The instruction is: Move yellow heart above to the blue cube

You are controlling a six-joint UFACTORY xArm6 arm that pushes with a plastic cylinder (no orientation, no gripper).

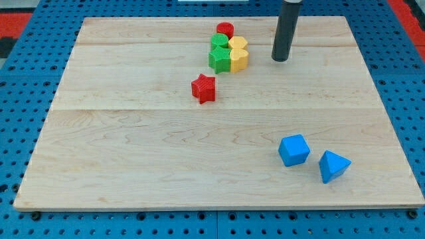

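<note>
Tip point(281, 60) down on the board point(133, 166), holding nothing, just right of yellow heart point(239, 59); blue cube point(293, 149) near right, well apart.

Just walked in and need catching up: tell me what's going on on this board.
My tip rests on the wooden board near the view's top, just right of a tight cluster, touching nothing. The cluster holds a red cylinder, two green blocks and two yellow ones, the yellow heart among them. A red star sits apart. The blue cube and blue pyramid-like block lie lower right.
</note>
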